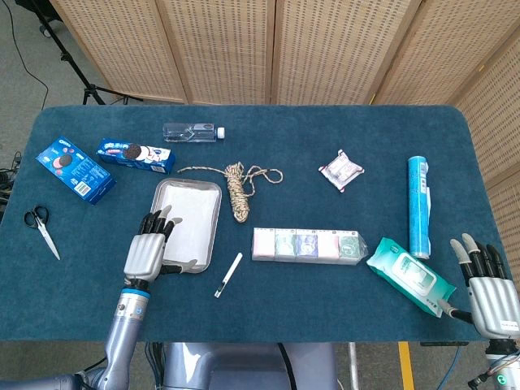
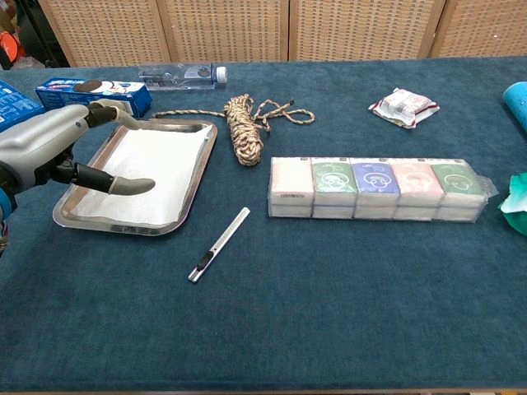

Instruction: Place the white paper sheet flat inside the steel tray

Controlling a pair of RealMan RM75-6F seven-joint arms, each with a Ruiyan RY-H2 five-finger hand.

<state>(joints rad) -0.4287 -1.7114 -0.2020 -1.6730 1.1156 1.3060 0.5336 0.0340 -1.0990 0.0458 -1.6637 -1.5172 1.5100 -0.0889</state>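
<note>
Blue-covered table (image 1: 268,301). Directly on it: steel tray (image 1: 210,192) left of centre; coiled rope (image 1: 237,191) just beside the tray; box cutter (image 1: 228,275); row of tissue packs (image 1: 307,244); wet wipes pack (image 1: 409,275); blue tube (image 1: 418,205); small wrapped packet (image 1: 341,170); water bottle (image 1: 192,132); two cookie boxes (image 1: 135,154); scissors (image 1: 41,230) at far left edge.
</note>
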